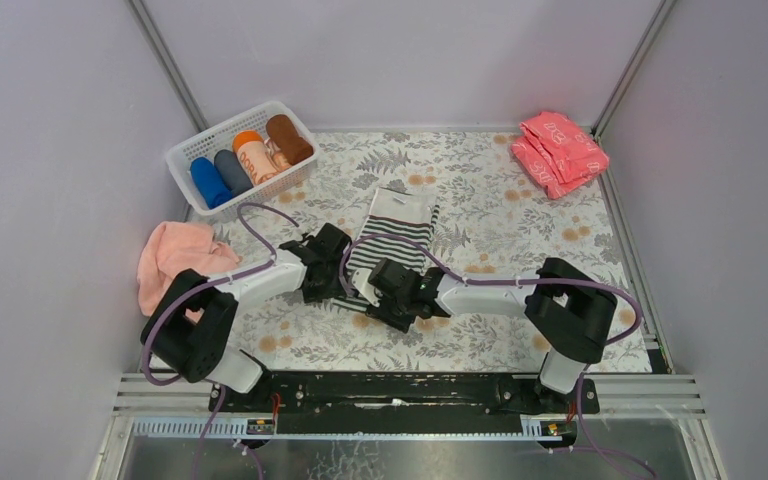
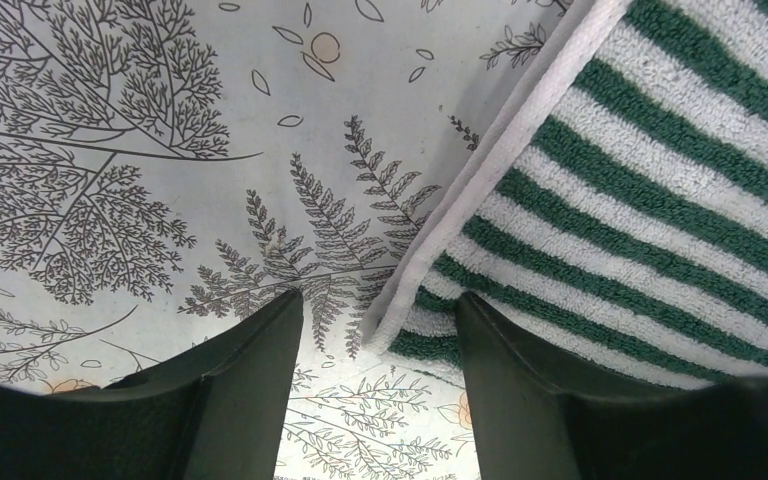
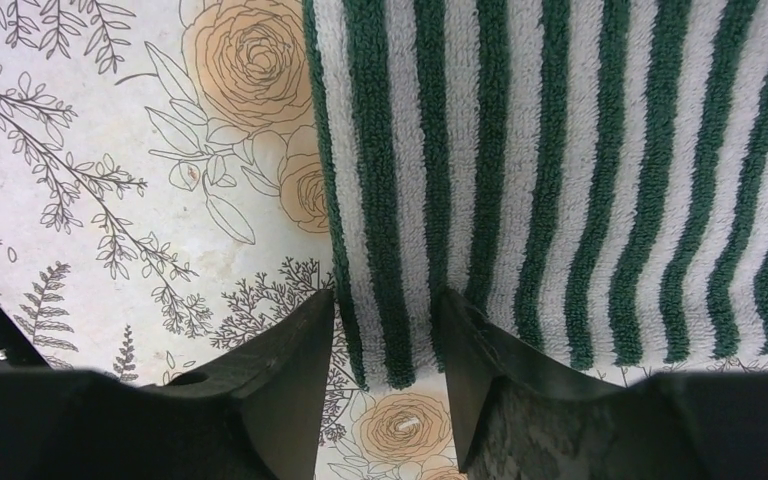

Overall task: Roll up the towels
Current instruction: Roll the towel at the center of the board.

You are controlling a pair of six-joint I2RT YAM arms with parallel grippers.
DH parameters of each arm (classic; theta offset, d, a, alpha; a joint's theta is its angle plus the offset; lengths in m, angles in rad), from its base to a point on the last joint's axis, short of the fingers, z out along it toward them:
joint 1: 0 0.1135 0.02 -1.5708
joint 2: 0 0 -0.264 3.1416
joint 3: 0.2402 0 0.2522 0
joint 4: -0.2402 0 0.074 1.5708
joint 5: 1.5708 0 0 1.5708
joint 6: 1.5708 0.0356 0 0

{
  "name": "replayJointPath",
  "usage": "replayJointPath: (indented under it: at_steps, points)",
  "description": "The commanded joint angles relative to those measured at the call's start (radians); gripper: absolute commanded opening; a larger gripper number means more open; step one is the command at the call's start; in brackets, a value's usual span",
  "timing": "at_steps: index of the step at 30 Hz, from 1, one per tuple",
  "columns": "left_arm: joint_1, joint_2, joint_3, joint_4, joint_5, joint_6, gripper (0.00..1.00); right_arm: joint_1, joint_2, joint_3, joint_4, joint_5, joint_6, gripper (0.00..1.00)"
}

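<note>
The dark-and-white striped towel [image 1: 396, 232] lies flat in the middle of the flowered table cover. My left gripper [image 1: 332, 272] is open at its near left corner. In the left wrist view [image 2: 380, 322] one finger rests on the cover and the other on the towel [image 2: 660, 180]. My right gripper [image 1: 388, 292] is open at the near right corner. In the right wrist view [image 3: 390, 335] its fingers straddle the towel's edge [image 3: 560, 180]. A pale pink towel [image 1: 174, 256] lies crumpled at the left. A rust-brown rolled towel [image 1: 290, 138] sits in the basket.
A white basket [image 1: 186, 158] at the back left holds several rolled towels, among them blue, grey and orange ones. A pile of red-pink folded cloths [image 1: 560, 150] lies at the back right corner. Grey walls close in both sides and the back.
</note>
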Motion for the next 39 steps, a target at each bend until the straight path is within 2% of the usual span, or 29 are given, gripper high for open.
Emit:
replayJointPath:
  at_steps: [1,5,7,14,19,22,24,31,39]
  points:
    - [-0.007,0.055,-0.048,-0.046,-0.014,-0.010,0.55,0.018,0.052,-0.007,-0.061,0.026,-0.028,0.48]
    - [-0.006,0.057,-0.042,-0.053,-0.030,-0.011,0.53,0.040,0.093,0.024,-0.109,0.036,-0.040,0.46]
    - [-0.006,0.066,-0.035,-0.062,-0.040,-0.010,0.52,0.045,0.122,0.045,-0.131,0.048,-0.038,0.41]
    - [0.007,0.057,-0.017,-0.083,-0.088,-0.017,0.50,0.046,0.149,0.075,-0.145,0.024,-0.012,0.15]
    - [0.063,-0.054,-0.014,-0.089,-0.093,-0.030,0.54,0.040,0.090,0.056,-0.089,-0.072,0.017,0.04]
    - [0.079,-0.171,-0.013,-0.103,-0.103,-0.053,0.57,0.012,0.064,0.046,-0.039,-0.182,0.057,0.02]
    - [0.080,-0.243,-0.016,-0.119,-0.108,-0.068,0.63,-0.015,0.051,0.034,0.000,-0.252,0.085,0.01]
    - [0.081,-0.457,-0.092,-0.144,-0.043,-0.149,0.73,-0.132,0.046,-0.001,0.125,-0.503,0.200,0.01]
    - [0.081,-0.533,-0.193,-0.098,0.056,-0.221,0.75,-0.240,0.094,-0.057,0.272,-0.701,0.352,0.01]
